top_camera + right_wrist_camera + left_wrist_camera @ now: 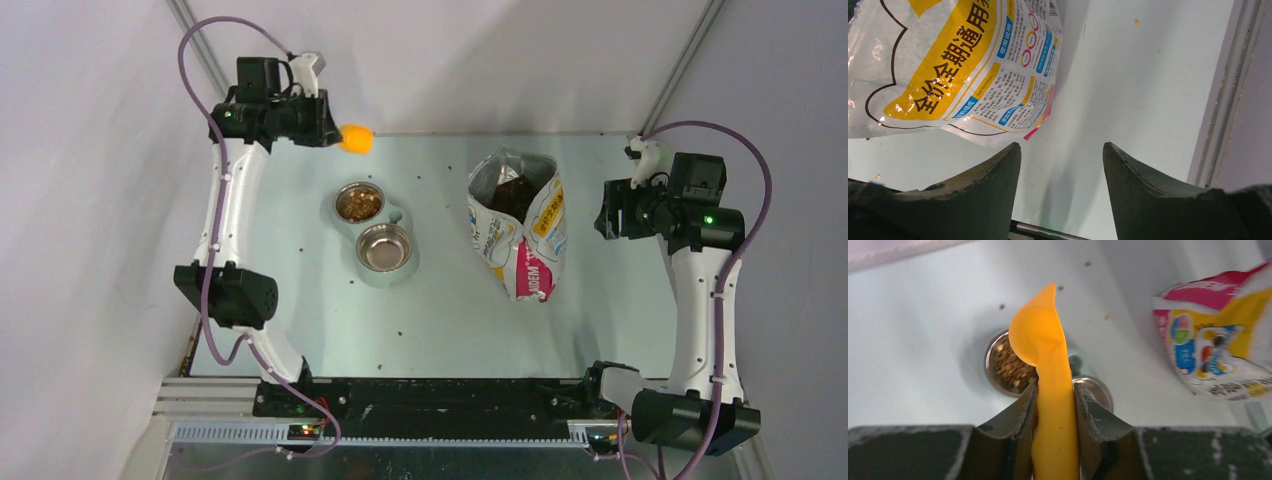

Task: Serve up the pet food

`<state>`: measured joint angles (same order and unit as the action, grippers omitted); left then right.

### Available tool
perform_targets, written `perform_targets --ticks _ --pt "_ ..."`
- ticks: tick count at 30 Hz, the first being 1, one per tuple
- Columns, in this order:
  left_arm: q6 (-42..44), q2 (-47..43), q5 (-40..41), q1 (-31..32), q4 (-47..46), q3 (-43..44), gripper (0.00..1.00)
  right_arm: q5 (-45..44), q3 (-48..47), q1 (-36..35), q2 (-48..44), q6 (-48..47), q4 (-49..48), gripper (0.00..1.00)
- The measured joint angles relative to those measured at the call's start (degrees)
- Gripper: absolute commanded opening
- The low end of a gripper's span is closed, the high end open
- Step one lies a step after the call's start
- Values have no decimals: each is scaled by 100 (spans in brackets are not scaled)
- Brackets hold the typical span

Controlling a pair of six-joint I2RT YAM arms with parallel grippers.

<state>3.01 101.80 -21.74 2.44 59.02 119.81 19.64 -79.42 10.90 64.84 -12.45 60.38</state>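
Pet food (358, 203): small dark-brown and tan pellets in a loose, crumbly heap. It fills the far bowl (357, 204) of the twin feeder, left of the table's middle. From the left wrist it reads as speckled brown grains (1009, 367).
More pet food: a dark mass shows in the open mouth of the bag (520, 235) (individual pieces are too small to make out there).
Stray pellets (352, 281): a few single dark specks lie on the table (450, 320), near the feeder and towards the near edge.
Near bowl (385, 247): shiny steel, touching the far bowl's side in one pale holder (402, 214), its metal bottom showing.
Bag: white, yellow and pink printed foil, lying on the table right of the bowls with its open end towards the far side.
Scoop (1048, 365): orange plastic, held above the table beyond the bowls. Whether it carries anything I cannot tell.
Left gripper (1054, 390): fingers pressed against both sides of the scoop's handle, pinching it.
Right gripper (1062, 155): fingers spread wide with only bare table between them, just beside the bag's right edge.
In the way: from the left wrist the scoop crosses in front of the far bowl and hides its right rim. The bag lies between the right gripper and the bowls.
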Motion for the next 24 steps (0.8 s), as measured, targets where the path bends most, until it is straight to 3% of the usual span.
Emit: perform_targets --ticks 4,12,14,18,24 --pt "-151 -304 -446 393 -396 33 0 2 0 0 50 4 -13 70" --pt "-931 -927 -1255 1233 -2124 -546 0 7 -17 11 284 70 -35 80" --pt "-957 -793 -1353 1510 -2111 -238 0 7 -70 13 345 105 -37 80" --pt "-785 -55 -1405 2326 -1488 1285 0 9 -177 24 374 151 -55 80" --pt "-428 136 -1381 3224 -603 1036 0 11 -195 28 369 151 -52 79"
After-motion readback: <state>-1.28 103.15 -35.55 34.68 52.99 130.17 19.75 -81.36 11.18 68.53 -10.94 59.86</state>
